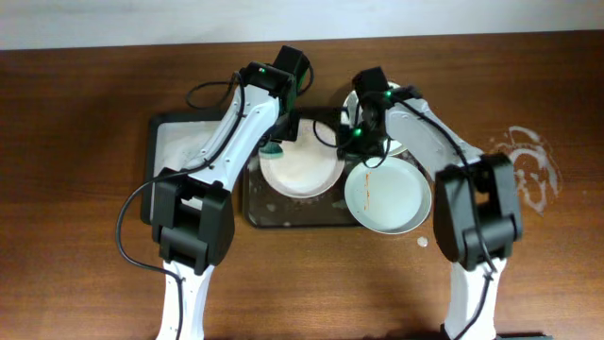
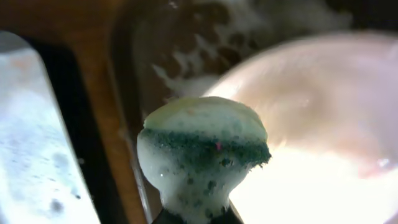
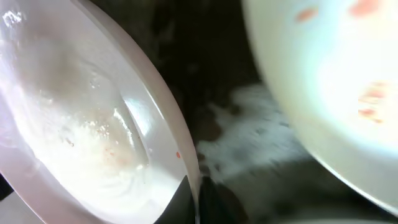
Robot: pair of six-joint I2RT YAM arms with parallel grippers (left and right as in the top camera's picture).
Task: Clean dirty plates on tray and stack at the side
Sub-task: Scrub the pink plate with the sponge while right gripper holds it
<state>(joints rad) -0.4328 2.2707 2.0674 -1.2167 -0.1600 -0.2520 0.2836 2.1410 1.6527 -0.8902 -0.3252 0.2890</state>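
Wooden tabletop [image 1: 75,142], foamy tray [image 1: 274,213]: left end effector [image 2: 191,218] pinches a sponge [image 2: 202,155] beside a plate [image 1: 302,172], right end effector [image 3: 198,202] clamps its rim.

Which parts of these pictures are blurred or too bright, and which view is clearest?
Overhead: clearest and evenly lit, with no strong glare. Left wrist: the sponge is fairly sharp; the soapy plate behind it is blurred and glares white at lower right. Right wrist: everything is soft; the smeared plate is washed out by glare.

soapy white plate [image 1: 300,172] mid foamy dark tray [image 1: 283,217], orange-smeared plate [image 1: 389,200] at rt edge.
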